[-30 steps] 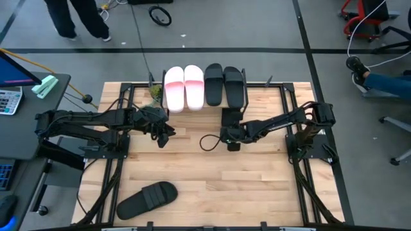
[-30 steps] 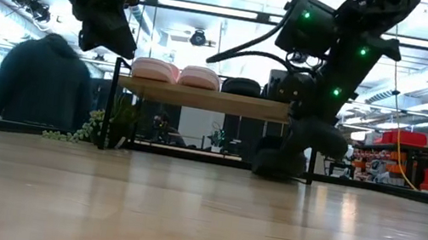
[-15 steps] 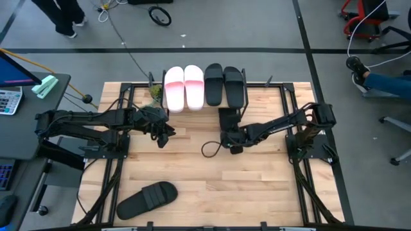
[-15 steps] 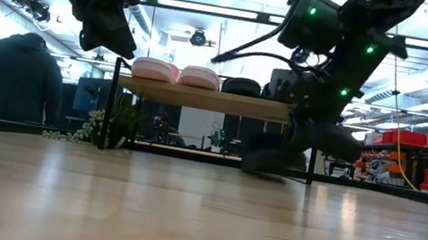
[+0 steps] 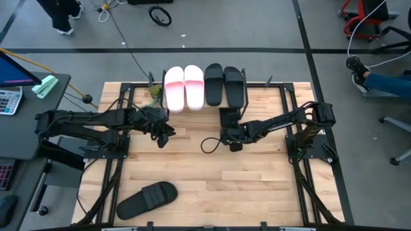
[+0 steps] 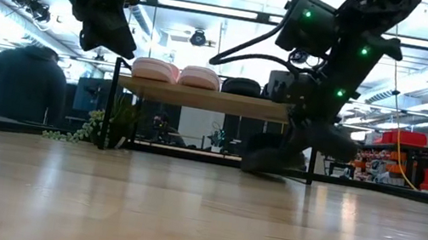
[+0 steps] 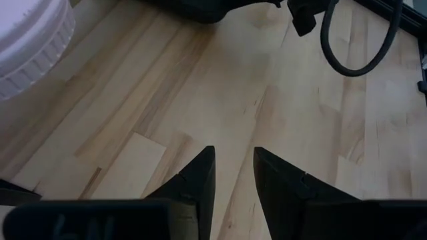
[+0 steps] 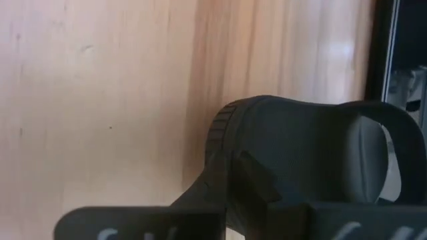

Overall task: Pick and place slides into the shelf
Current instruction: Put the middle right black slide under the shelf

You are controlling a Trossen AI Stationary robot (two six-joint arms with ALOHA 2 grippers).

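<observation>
Below the shelf [image 5: 257, 96] at frame centre, I'm nudging the black slide [image 5: 228, 119] back shelfward, right claw [image 5: 232, 138] pinching its heel; left claw [image 7: 233, 170] is idling, part-spread.

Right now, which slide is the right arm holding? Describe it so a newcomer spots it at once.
Start at the shelf at the table's far edge, with two pink and two black slides on top. Just in front of its right end, the right gripper is shut on a black slide. Unlike the shelved pairs and the lone black slide at the near left corner, it is in a gripper.
</observation>
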